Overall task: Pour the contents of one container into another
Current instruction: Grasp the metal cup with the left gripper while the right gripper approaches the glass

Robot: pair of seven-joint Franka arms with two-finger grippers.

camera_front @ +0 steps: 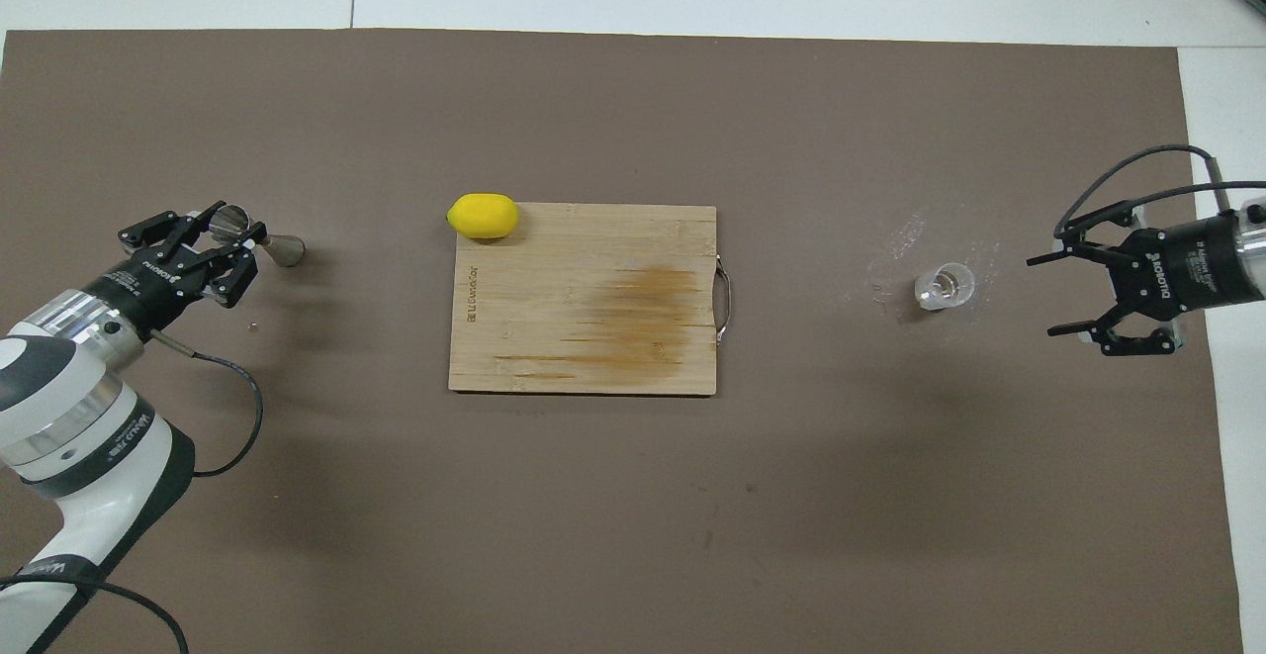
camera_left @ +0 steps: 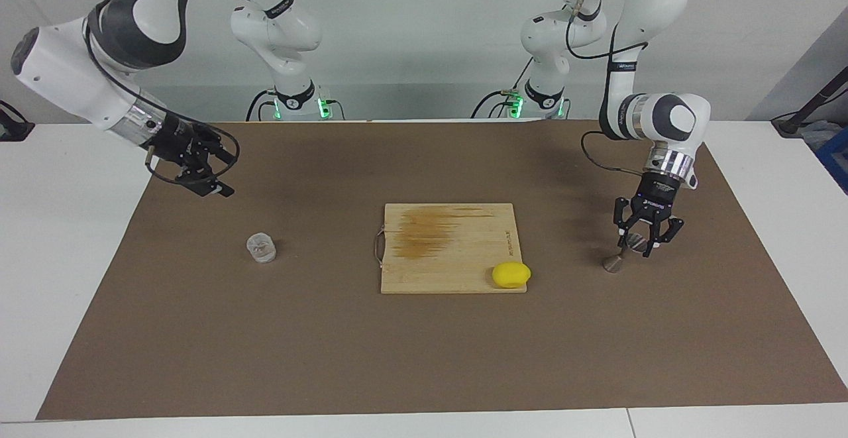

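Left end effector [camera_left: 637, 242] tilted well over toward sideways, clamped on jigger's [camera_left: 621, 254] upper cone at the left arm's end of the desk [camera_left: 99, 358]. Right end effector [camera_front: 1056, 283] hung tilted steeply down, fingers apart, beside the cup [camera_left: 261, 248], not touching.

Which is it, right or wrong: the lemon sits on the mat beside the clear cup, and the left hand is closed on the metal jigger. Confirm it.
Wrong on the lemon. The facing view shows it on a corner of the cutting board, well apart from the clear cup. The left hand is indeed closed on the metal jigger.
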